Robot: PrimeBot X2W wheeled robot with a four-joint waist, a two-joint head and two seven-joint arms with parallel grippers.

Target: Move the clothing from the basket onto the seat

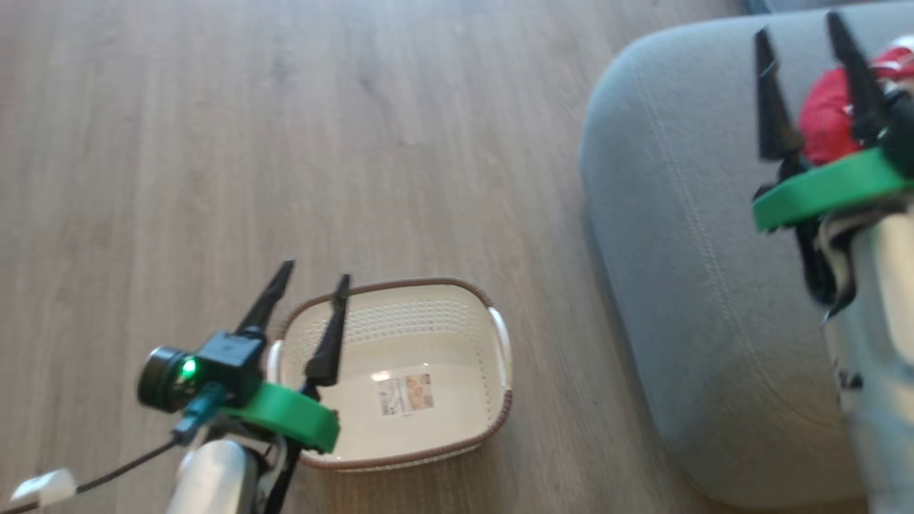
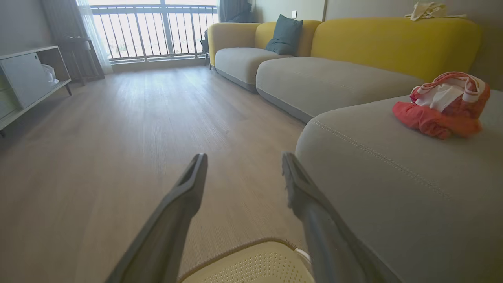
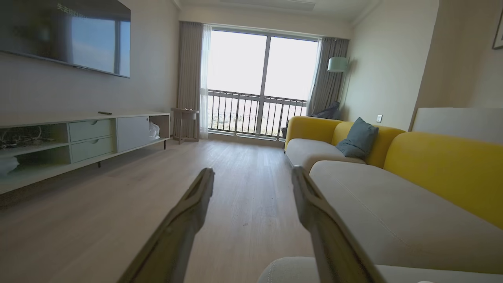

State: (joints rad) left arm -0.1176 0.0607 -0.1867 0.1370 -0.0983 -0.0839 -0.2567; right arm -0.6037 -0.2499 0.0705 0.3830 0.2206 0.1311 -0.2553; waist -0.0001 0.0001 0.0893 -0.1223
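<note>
The left gripper (image 1: 316, 271) and right gripper (image 1: 799, 25) stand wide open, holding nothing. The clothing (image 2: 440, 108) lies bundled on the seat (image 2: 393, 181). The basket (image 1: 428, 314), on the floor (image 1: 214, 143) nearby, holds nothing, so the task looks done.

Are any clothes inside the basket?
No, the basket holds just its label sticker; the clothing lies on the grey seat.
</note>
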